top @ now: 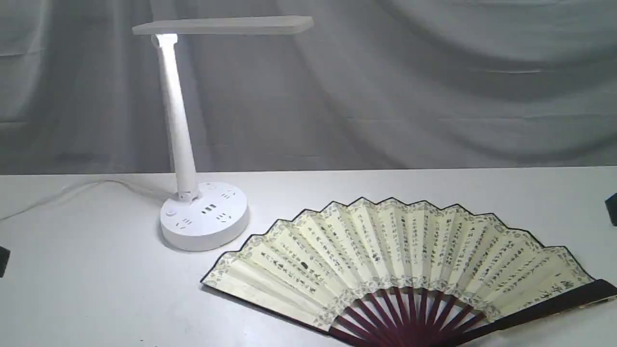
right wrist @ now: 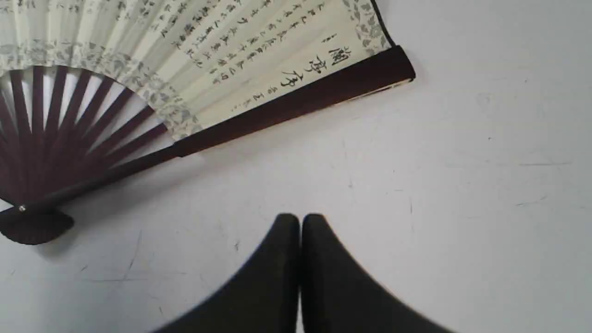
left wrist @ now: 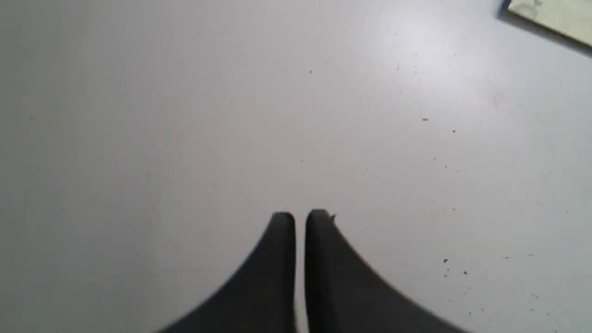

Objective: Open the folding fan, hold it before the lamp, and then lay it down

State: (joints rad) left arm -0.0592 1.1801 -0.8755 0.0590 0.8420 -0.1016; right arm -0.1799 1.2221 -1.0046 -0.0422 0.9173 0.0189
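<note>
The folding fan (top: 400, 262) lies fully spread on the white table (top: 96, 289), cream leaf with black calligraphy, maroon ribs toward the front edge. The white lamp (top: 205, 214) stands lit to its left, flat head above. My left gripper (left wrist: 299, 216) is shut with nothing in it, over bare table; only a corner of the fan (left wrist: 555, 16) shows there. My right gripper (right wrist: 299, 217) is shut and empty, apart from the fan's dark guard (right wrist: 296, 104) and pivot (right wrist: 22, 209). In the exterior view only dark slivers show at the left edge (top: 3, 260) and right edge (top: 612, 208).
The lamp's white cord (top: 58, 195) trails off to the left across the table. A grey cloth backdrop (top: 385, 86) hangs behind the table's far edge.
</note>
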